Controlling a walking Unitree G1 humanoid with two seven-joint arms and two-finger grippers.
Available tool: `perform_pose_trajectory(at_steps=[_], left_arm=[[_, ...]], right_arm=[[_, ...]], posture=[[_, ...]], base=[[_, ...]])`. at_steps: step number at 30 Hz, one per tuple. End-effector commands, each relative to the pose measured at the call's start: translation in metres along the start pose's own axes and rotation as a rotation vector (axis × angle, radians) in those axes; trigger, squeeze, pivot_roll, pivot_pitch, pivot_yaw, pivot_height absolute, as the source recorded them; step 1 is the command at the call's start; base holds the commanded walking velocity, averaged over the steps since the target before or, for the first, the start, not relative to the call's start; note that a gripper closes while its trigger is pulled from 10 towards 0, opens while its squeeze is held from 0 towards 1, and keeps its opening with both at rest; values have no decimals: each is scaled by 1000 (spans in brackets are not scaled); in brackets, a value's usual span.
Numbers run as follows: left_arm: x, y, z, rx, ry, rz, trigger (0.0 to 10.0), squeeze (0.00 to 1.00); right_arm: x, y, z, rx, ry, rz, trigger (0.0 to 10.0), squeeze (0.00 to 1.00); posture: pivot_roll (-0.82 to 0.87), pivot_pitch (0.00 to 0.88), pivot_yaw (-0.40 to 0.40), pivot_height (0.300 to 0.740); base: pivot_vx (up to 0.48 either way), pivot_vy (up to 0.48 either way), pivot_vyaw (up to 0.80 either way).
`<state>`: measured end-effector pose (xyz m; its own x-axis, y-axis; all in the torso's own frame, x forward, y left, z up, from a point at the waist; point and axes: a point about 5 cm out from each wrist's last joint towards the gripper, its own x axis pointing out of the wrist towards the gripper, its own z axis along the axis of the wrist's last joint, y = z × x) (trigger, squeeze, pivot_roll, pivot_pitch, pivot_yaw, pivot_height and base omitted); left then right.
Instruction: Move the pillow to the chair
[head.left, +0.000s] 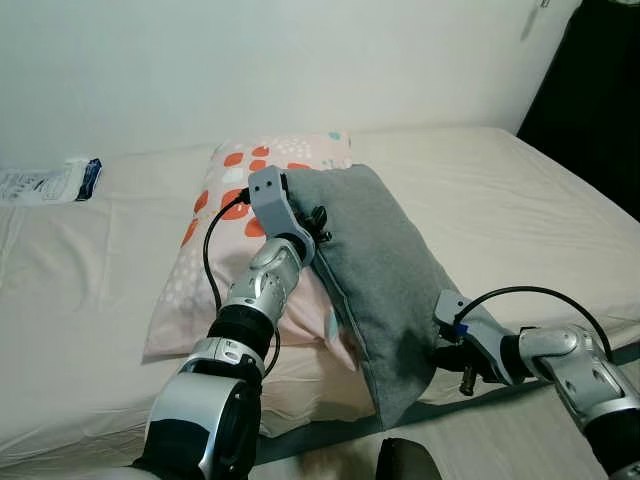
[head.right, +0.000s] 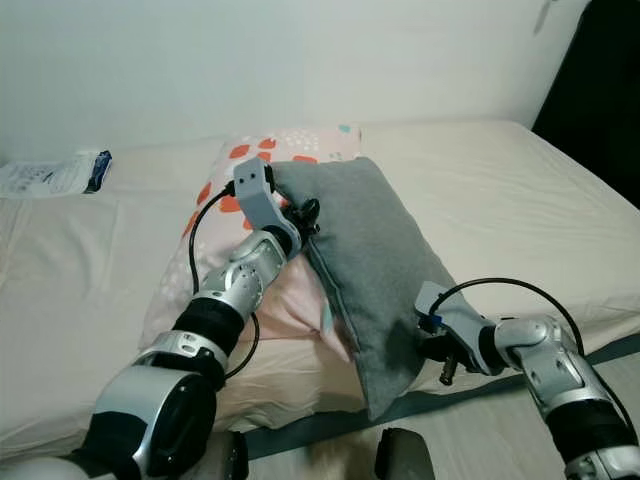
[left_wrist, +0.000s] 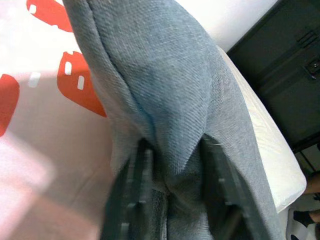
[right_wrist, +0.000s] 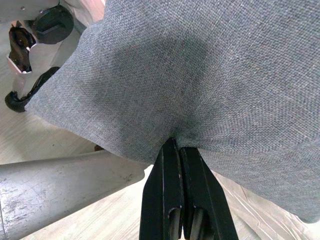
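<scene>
We pinch the grey pillow (head.left: 375, 275) at both ends, left gripper (head.left: 318, 222) upper centre, right gripper (head.left: 445, 350) lower right, its long axis running diagonally between them.

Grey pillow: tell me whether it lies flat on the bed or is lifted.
Lifted and tilted: the grey pillow stands on edge against the patterned pillow, pinched by the left gripper and right gripper.
</scene>
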<state>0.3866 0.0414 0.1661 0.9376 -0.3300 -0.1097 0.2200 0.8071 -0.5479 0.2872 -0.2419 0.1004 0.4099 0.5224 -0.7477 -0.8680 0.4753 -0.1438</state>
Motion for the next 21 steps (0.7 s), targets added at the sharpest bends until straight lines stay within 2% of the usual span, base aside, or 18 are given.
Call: perform_pose_trajectory(at_steps=[1, 7, 10, 11, 14, 15, 16, 17, 18, 21], left_arm=[[-2, -29, -41, -84, 105, -73, 0, 0], [-3, -26, -38, -121, 99, -85, 0, 0], [-4, -24, -26, -163, 49, -135, 0, 0], [-5, -23, -16, -177, 13, -175, 0, 0], [-7, -23, -7, -190, -22, -215, 0, 0], [-9, -22, 6, -196, -63, -262, 0, 0], [-12, -21, 20, -194, -108, -310, 0, 0], [-12, -21, 20, -194, -108, -310, 0, 0], [-16, -18, 33, -199, -145, -342, 0, 0], [-22, -14, 49, -204, -190, -366, 0, 0]], right_arm=[[4, 1, 6, -23, -18, 12, 0, 0], [6, 1, 13, -25, -63, 7, 0, 0], [5, -2, 29, -21, -171, -38, 0, 0], [4, -6, 37, -17, -227, -73, 10000, 0], [2, -10, 44, -3, -282, -103, 10000, 0], [0, -16, 53, 29, -345, -147, 10000, 0], [-3, -22, 62, 49, -410, -181, 10000, 706], [-3, -22, 62, 49, -410, -181, 10000, 706], [-7, -27, 72, 70, -471, -200, 10000, 1000], [-11, -31, 84, 89, -541, -210, 10000, 1000]], posture=[[94, 0, -48, 584], [91, 0, -48, 584], [89, 0, -48, 584], [89, 0, -48, 584], [89, 0, -48, 584], [88, 0, -49, 584], [93, 0, -55, 584], [93, 0, -55, 584], [93, 0, -55, 584], [98, 0, -64, 584]], base=[[0, 0, 0], [0, 0, 0], [0, 0, 0], [0, 0, 0], [0, 0, 0], [0, 0, 0], [0, 0, 0], [0, 0, 0], [0, 0, 0], [0, 0, 0]])
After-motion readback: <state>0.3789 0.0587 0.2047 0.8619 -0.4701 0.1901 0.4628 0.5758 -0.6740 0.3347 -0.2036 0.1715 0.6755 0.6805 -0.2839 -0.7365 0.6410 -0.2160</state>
